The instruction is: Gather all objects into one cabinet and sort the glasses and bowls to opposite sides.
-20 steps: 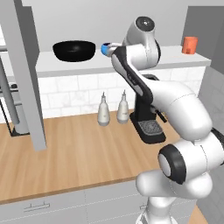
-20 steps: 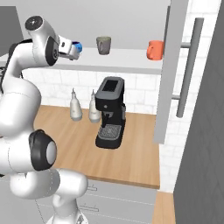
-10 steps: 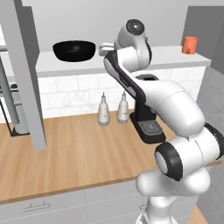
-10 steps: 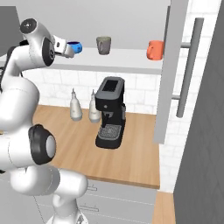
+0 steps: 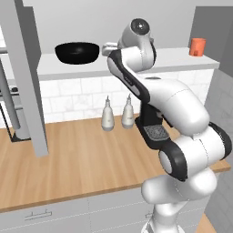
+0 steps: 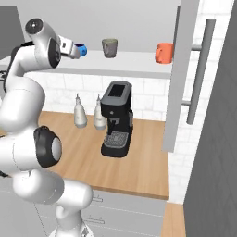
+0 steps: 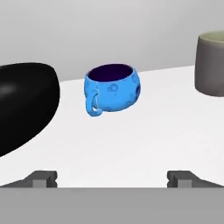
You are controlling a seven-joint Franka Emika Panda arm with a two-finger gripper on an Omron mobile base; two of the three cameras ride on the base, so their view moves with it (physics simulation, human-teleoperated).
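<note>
Four vessels stood on the cabinet's pale shelf board point(image 6: 139, 62): one wide glossy black bowl point(image 5: 77, 52), one small round blue bowl point(image 7: 112, 89) with a loop handle and bubbly surface, one dull grey-green cup point(image 6: 109, 47) and one salmon-red mug point(image 6: 163, 52). The gripper point(image 7: 113, 177) stood wide open and empty near the blue bowl. Below, two white pear-shaped bottles point(image 5: 117, 114) stood side by side on the wooden counter point(image 5: 77, 159).

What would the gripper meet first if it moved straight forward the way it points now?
Most likely the small blue bowl, which stands centred ahead between the open jaws of the gripper on the shelf board. Depth is unclear.
</note>
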